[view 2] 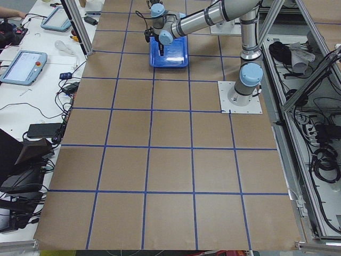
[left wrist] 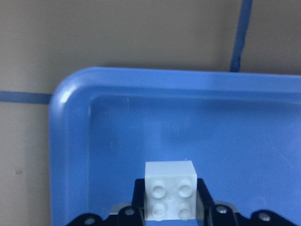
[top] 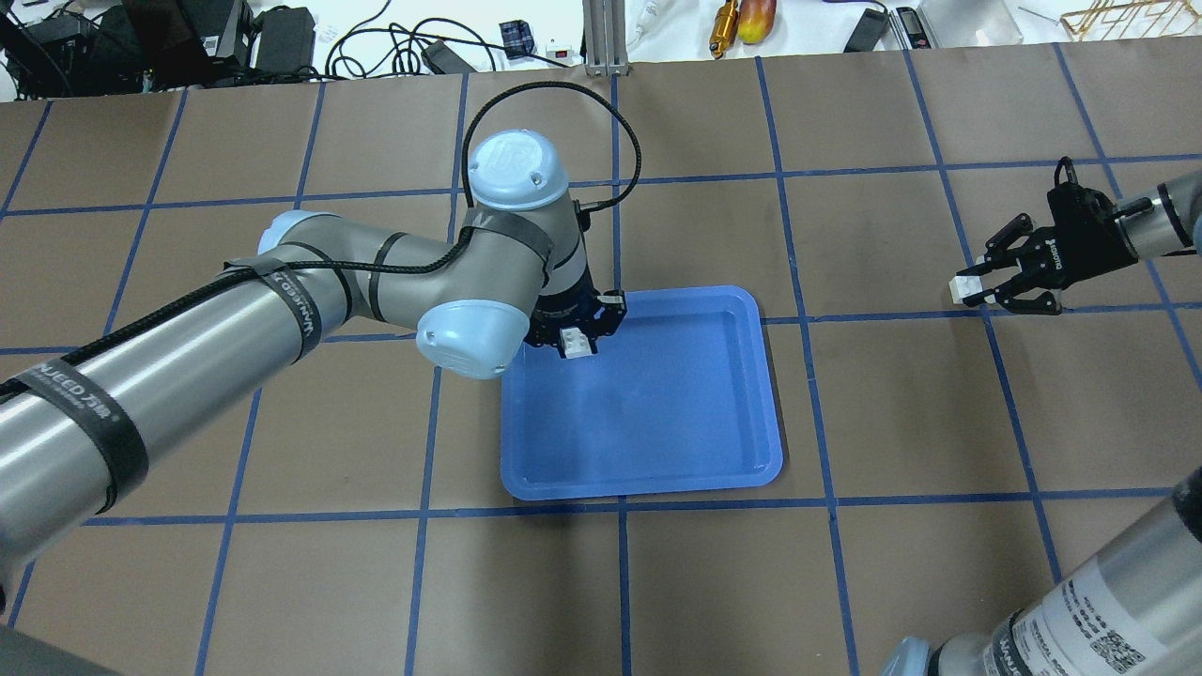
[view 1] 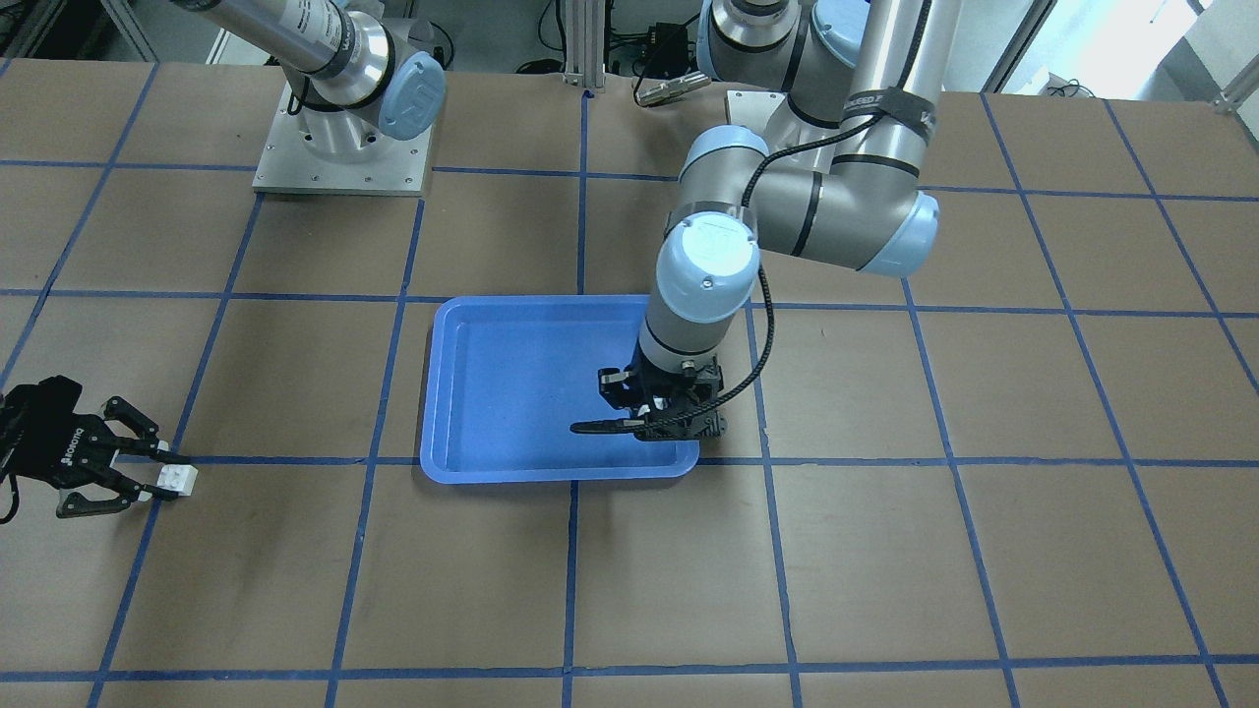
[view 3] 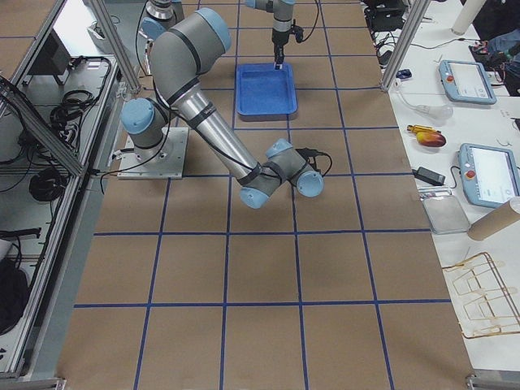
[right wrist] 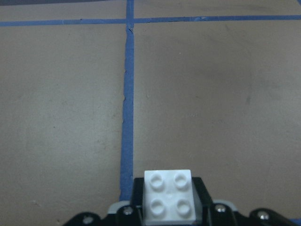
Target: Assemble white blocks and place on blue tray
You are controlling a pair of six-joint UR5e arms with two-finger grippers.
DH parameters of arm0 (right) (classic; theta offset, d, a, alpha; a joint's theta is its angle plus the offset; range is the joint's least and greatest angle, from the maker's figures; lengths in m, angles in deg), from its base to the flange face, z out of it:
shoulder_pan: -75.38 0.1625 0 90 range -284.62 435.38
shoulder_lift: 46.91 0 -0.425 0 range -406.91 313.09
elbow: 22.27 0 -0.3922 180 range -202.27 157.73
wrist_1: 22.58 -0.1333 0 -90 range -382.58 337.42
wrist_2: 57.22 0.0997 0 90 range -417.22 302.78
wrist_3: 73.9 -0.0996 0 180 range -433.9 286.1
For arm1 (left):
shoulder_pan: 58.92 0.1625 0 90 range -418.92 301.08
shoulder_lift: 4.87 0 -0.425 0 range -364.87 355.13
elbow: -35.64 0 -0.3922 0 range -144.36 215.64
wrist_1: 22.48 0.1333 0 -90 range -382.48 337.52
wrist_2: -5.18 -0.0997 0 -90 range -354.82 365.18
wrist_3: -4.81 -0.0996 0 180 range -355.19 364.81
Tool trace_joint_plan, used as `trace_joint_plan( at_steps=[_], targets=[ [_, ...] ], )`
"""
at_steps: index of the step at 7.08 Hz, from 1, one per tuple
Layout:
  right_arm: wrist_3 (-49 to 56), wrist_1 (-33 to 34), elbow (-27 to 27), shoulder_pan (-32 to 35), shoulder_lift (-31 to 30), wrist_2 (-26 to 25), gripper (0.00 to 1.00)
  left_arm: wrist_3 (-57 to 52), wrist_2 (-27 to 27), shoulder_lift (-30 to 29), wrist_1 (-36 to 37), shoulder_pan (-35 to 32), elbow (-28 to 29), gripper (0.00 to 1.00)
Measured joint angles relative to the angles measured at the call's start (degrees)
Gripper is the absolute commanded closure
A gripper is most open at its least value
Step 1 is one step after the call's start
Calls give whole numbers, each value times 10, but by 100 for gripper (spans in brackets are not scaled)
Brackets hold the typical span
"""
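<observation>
My left gripper (top: 575, 340) is shut on a white block (top: 577, 344) and holds it over the blue tray (top: 657, 422), near the tray's corner on my left, far side. The left wrist view shows this studded block (left wrist: 170, 190) between the fingers, above the tray floor (left wrist: 225, 132). My right gripper (top: 977, 287) is closing on the second white block (top: 960, 289), low over the bare table far to the tray's right. That block also shows in the front view (view 1: 178, 479) and the right wrist view (right wrist: 169, 200). The two blocks are apart.
The table is brown paper with a grid of blue tape lines (top: 620, 178). The right arm's base plate (view 1: 341, 147) sits at the robot's side. Cables and tools (top: 394, 42) lie beyond the far edge. Tablets (view 3: 487, 175) rest on a side desk.
</observation>
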Motion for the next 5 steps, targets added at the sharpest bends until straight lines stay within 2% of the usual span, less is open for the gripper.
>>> trace_joint_plan(
  at_steps=[1,2,3,4,5],
  targets=[
    [3,0,-1,1,-6,3,100,31,2,-10,9,-22,-1,86],
    [2,-3,0,6,-20,13,100,44,5,-22,17,-36,-1,74],
    [-6,-15,2,19,-42,24,100,49,6,-33,27,-42,-2,8],
    [-27,-35,4,39,-67,27,100,49,5,-40,32,-44,-2,0],
    [-51,-53,13,64,-93,30,100,46,4,-44,34,-45,-2,0]
  ],
)
